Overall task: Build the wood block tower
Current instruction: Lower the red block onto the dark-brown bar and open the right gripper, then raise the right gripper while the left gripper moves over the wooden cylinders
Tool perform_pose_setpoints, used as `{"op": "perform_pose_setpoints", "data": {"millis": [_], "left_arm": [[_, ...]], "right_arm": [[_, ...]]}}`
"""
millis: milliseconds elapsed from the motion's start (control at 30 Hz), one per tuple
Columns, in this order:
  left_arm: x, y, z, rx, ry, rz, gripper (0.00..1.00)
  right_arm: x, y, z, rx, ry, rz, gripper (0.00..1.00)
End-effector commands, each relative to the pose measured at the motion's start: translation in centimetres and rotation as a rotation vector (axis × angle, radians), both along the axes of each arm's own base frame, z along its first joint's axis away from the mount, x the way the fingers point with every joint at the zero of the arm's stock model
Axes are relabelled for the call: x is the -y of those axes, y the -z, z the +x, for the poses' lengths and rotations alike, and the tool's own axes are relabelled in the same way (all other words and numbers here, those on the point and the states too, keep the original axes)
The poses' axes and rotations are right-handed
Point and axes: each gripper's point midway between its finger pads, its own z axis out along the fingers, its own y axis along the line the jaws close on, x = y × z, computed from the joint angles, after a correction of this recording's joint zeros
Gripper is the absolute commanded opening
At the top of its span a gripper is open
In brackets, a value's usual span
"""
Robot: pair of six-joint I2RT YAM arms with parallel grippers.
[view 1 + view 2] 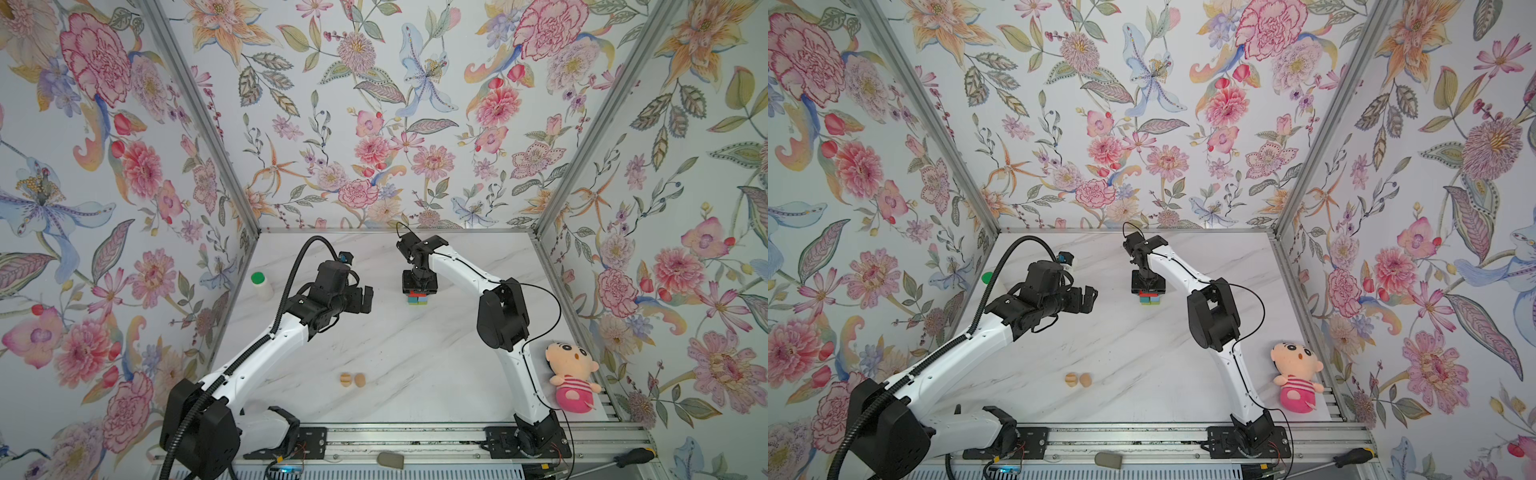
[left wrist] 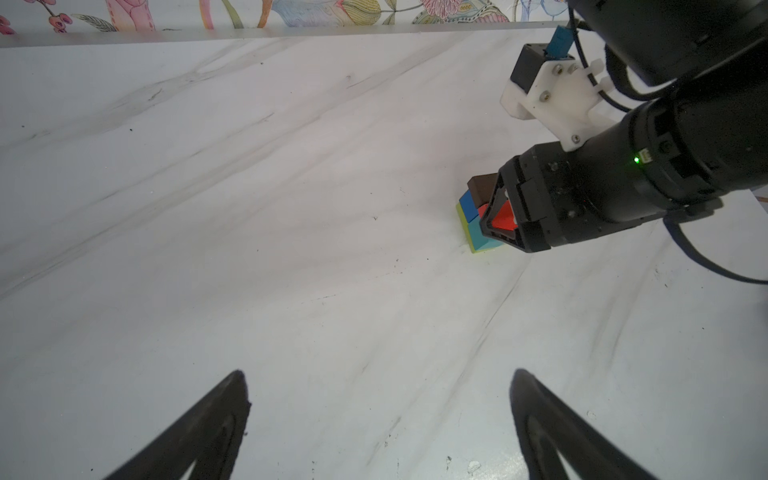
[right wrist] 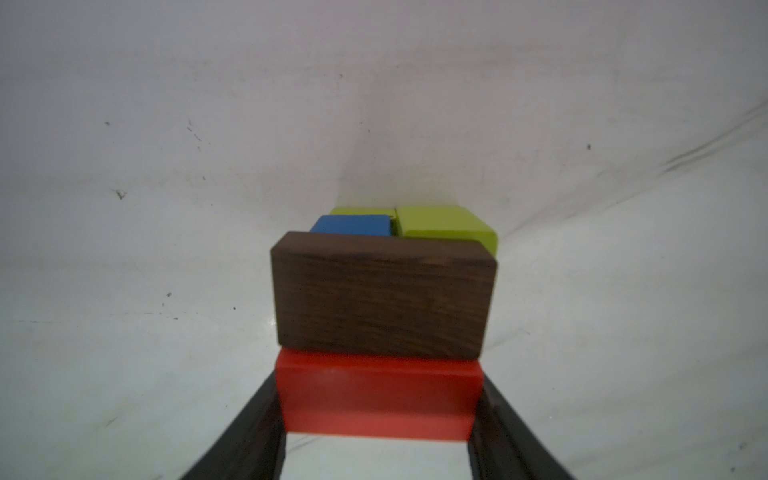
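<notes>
1. right gripper point(image 1: 419, 286), jaws half-closed, clamped the red oblong point(image 3: 378, 399) beside the dark-brown oblong point(image 3: 380, 295) atop the wood block tower point(image 1: 417, 300), probably to seat it level.
2. left gripper point(image 1: 365, 298) hung wide open and empty, clear of the tower.

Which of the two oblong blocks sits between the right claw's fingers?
The red oblong; the dark-brown oblong lies beside it, outside the right claw.

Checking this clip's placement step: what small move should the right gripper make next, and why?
Probably open the right gripper slightly: the red oblong between its fingers looks seated beside the dark-brown oblong on the cubes, so releasing seems due.
</notes>
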Motion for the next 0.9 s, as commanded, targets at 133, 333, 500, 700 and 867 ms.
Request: {"op": "perform_pose_setpoints", "data": {"millis": [133,333,500,700,867], "left_arm": [[-0.3,-0.9,-0.3,0.012,0.018,-0.008,0.99],[-0.4,-1.1,-0.3,0.018,0.020,-0.009,0.99],[-0.5,-1.3,-0.2,0.021,0.021,-0.009,0.99],[-0.6,-1.7,-0.6,0.023,0.022,-0.018,0.99],[-1.1,-1.1,-1.8,-0.002,0.010,-0.034,0.99]], "right_arm": [[0.5,0.6,0.0,-0.023,0.006,-0.016,0.68],[0.1,-1.5,0.5,0.021,0.001,0.015,0.81],[0.2,-4.0,0.9,0.072,-0.003,0.035,0.85],[0.4,-6.1,0.2,0.093,0.001,0.060,0.86],[0.7,-7.9,-1.4,0.106,0.003,0.074,0.92]]}}
